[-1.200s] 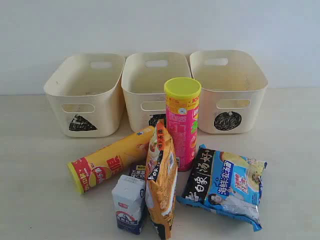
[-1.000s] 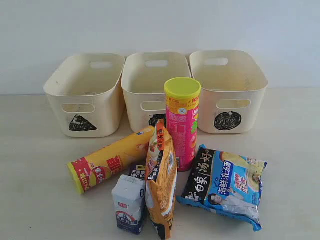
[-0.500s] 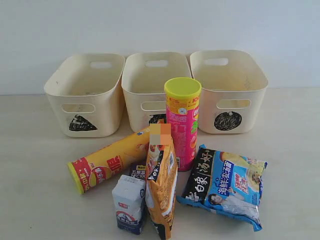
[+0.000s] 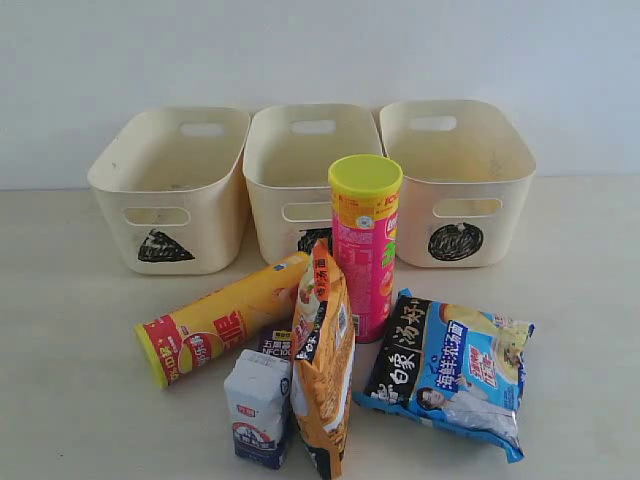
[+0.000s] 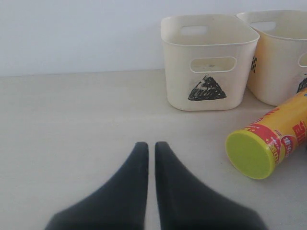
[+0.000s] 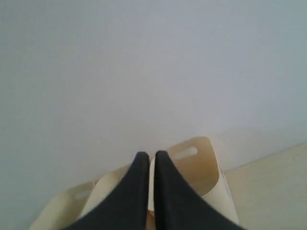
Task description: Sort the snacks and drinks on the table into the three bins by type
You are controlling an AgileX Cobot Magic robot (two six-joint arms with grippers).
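While the left gripper (image 5: 150, 147) and right gripper (image 6: 149, 156) each hold nothing, jaws closed almost tip to tip, the yellow-and-red chip tube (image 4: 215, 322) lies on its side on the table (image 4: 70, 400), long axis diagonal: green lid end near-left, other end far-right behind the orange bag (image 4: 325, 370). Pink chip tube (image 4: 366, 250) stands upright before the middle bin (image 4: 272, 215).
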